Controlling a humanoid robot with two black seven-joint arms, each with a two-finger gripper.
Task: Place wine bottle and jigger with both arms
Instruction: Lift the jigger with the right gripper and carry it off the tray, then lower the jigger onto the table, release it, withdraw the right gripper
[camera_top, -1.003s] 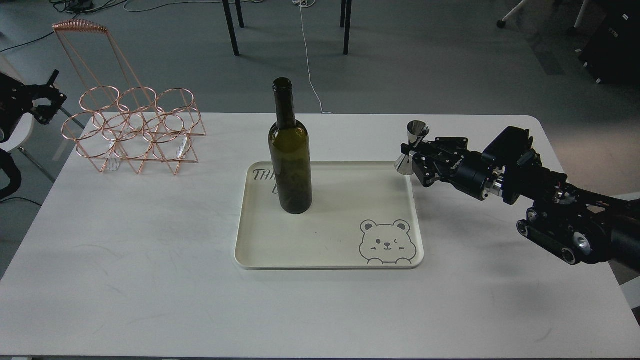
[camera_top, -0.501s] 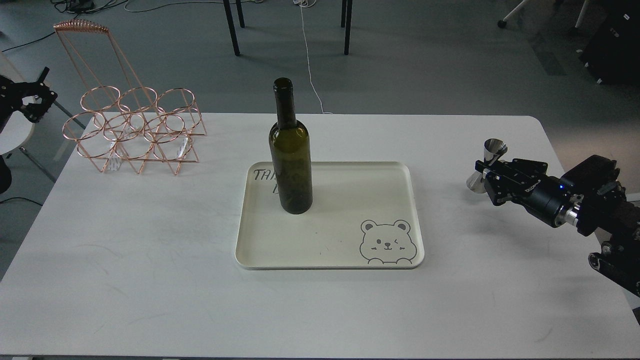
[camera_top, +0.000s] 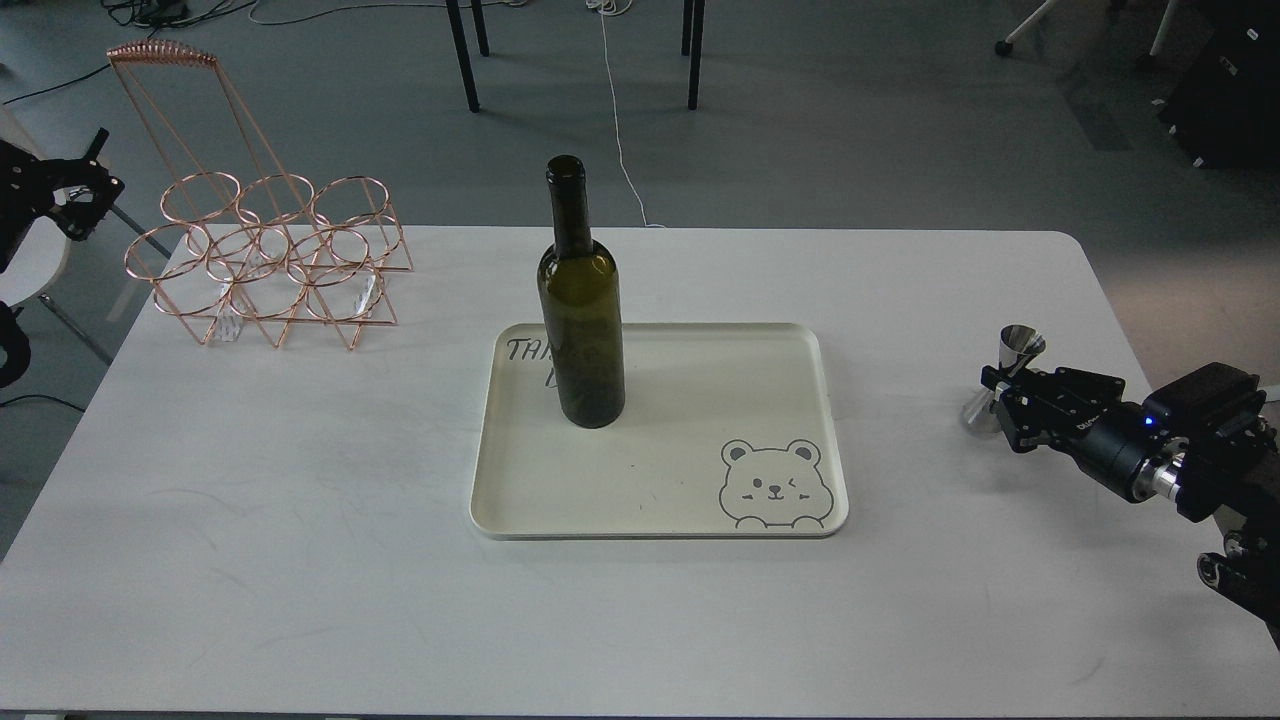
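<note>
Currently: our right jaws (camera_top: 1003, 388) clamp jigger (camera_top: 1003, 378) upright at desk's (camera_top: 300, 500) 3 o'clock; bottle (camera_top: 582, 310) upright on tray (camera_top: 660, 530); left jaws (camera_top: 85, 195) open, farther from bottle.

The light is even and soft, coming from above. The wine bottle (camera_top: 581, 300) throws only a faint shadow on the tray (camera_top: 660, 520). The picture is sharp, without strong glare.
</note>
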